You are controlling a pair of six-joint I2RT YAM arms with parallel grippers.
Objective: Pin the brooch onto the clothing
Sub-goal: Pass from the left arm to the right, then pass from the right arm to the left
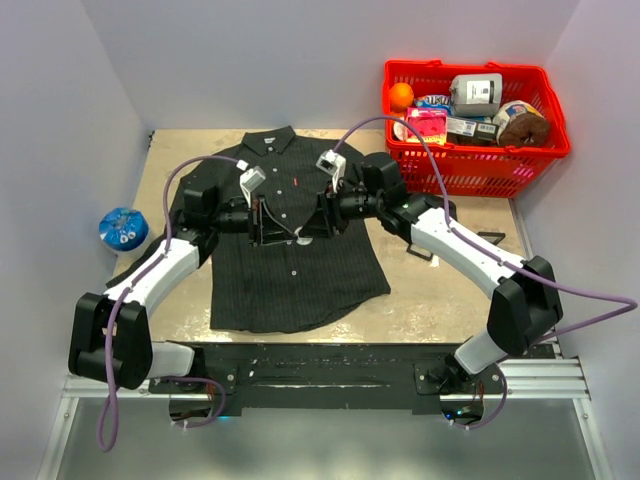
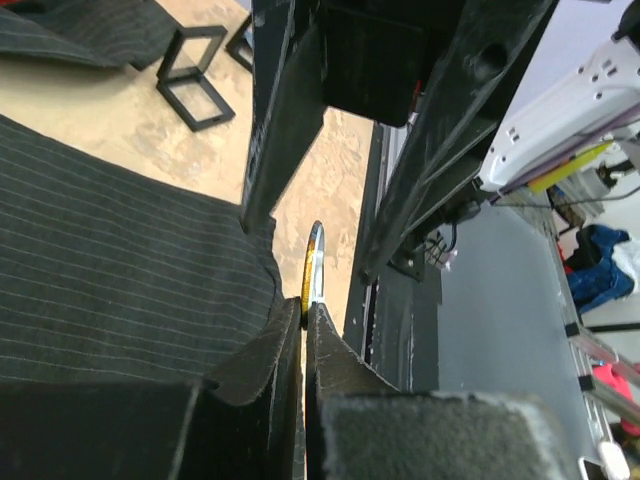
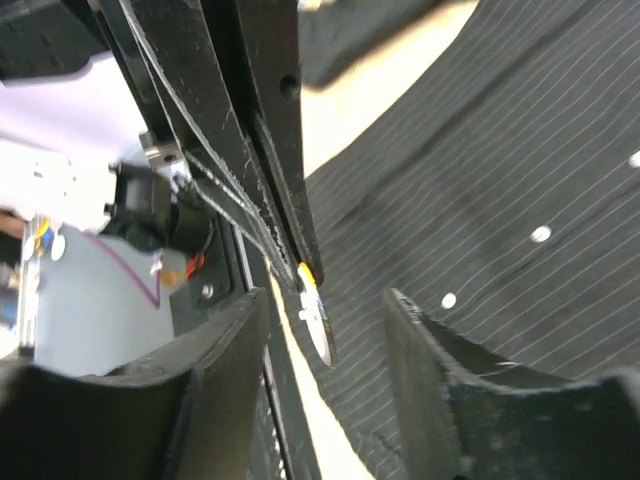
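Note:
The clothing [image 1: 300,285], a dark pinstriped collared shirt, lies flat on the tan table. My two grippers meet over its chest. The left gripper [image 1: 284,228] is shut on the brooch [image 2: 315,262], a thin disc with a yellow and silver rim that sticks out edge-on past its fingertips [image 2: 303,310], above the shirt fabric [image 2: 120,280]. The right gripper [image 1: 314,224] faces it and stands open. In the right wrist view the brooch [image 3: 318,318] hangs between the right gripper's [image 3: 325,300] spread fingers without touching either, over the shirt [image 3: 500,180] and its pale buttons.
A red basket [image 1: 545,150] full of groceries stands at the back right. A blue round object [image 1: 123,229] sits at the left wall. Small black square frames [image 2: 195,90] lie on the table beside the shirt's right side. The table's near edge and metal frame [image 2: 480,330] lie well in front of the grippers.

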